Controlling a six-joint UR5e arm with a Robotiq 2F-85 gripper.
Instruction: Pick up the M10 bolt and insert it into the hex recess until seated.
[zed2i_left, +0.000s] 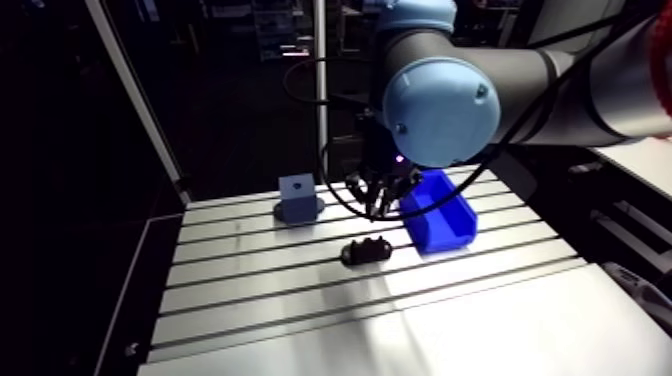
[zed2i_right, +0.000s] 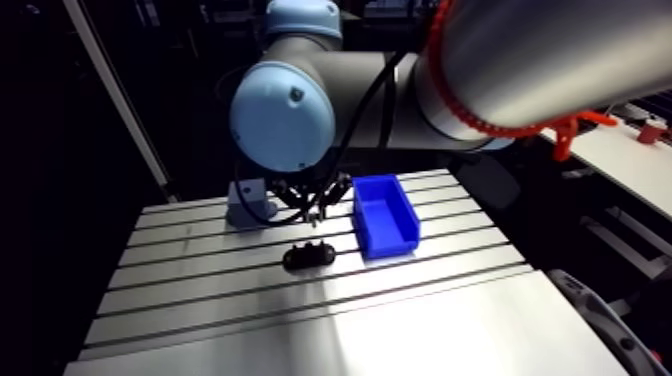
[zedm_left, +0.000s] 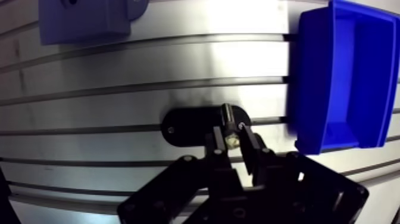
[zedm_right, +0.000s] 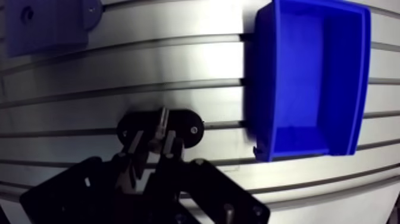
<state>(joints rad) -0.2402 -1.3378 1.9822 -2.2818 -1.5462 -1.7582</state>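
The M10 bolt (zedm_left: 228, 118) is pinched between the two fingers (zedm_left: 215, 152) of the gripper (zedm_left: 233, 138), which are pressed against it from both sides. A good length of its shiny shaft comes out ahead of the fingertips, and more of it shows in the gap between them. In the wrist view the bolt lies over the black oval fixture (zedm_left: 190, 126), and it hides the middle of this part, so the hex recess cannot be made out. Whether the tip of the bolt touches the fixture I cannot tell. The fixture sits on the slotted table (zedm_left: 178, 65), under the gripper. A blue bin (zedm_left: 345, 77) stands beside it, near but apart, and its far side is cut off. A grey-blue block (zedm_left: 83, 21) stands well apart, ahead of the gripper, only partly in view.
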